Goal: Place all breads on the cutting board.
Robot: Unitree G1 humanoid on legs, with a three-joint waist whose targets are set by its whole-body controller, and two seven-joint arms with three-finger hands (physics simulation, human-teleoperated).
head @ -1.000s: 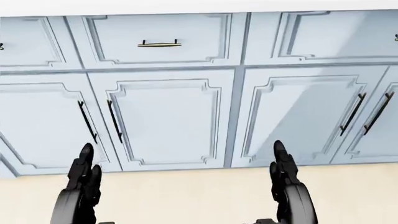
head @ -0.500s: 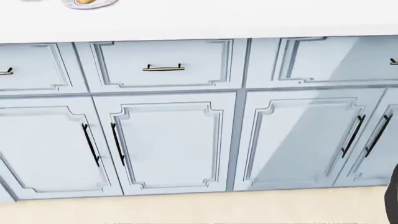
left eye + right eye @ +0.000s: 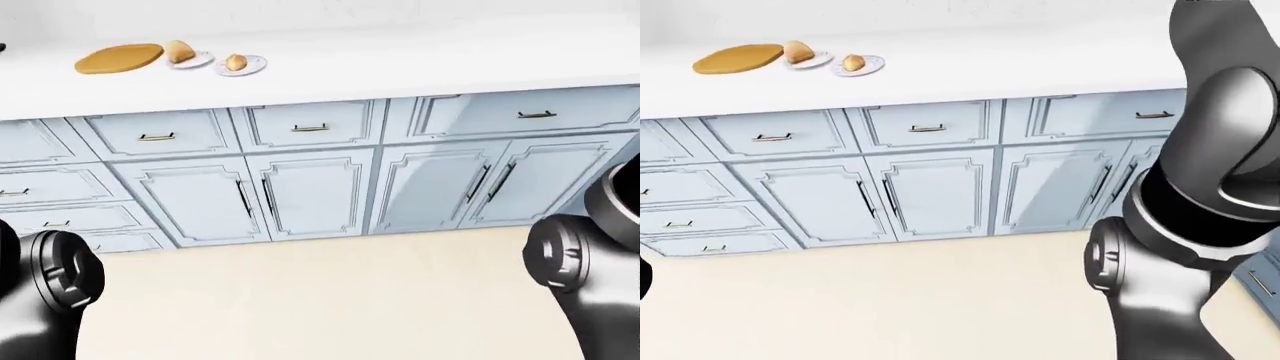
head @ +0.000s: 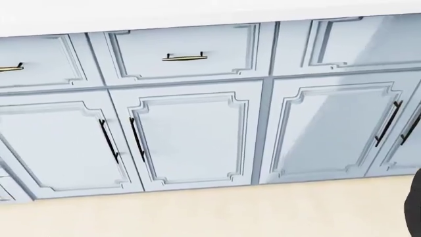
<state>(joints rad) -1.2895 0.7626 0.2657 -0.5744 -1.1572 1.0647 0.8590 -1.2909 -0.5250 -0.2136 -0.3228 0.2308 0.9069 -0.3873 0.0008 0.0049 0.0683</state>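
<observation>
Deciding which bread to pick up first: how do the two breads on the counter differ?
The left bread looks larger than the right bread. The left bread's plate sits right beside the cutting board; the right bread's plate lies farther right. Both are tan, each on a small pale plate, neither on the board.

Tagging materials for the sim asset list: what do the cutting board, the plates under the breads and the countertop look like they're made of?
Cutting board: wood by the look, matte golden-brown, oval; no grain resolves.
Plates: probably ceramic, pale glossy white-grey rims; too small to be sure.
Countertop: smooth, uniform white, maybe laminate or stone; no veining visible, so open.
</observation>
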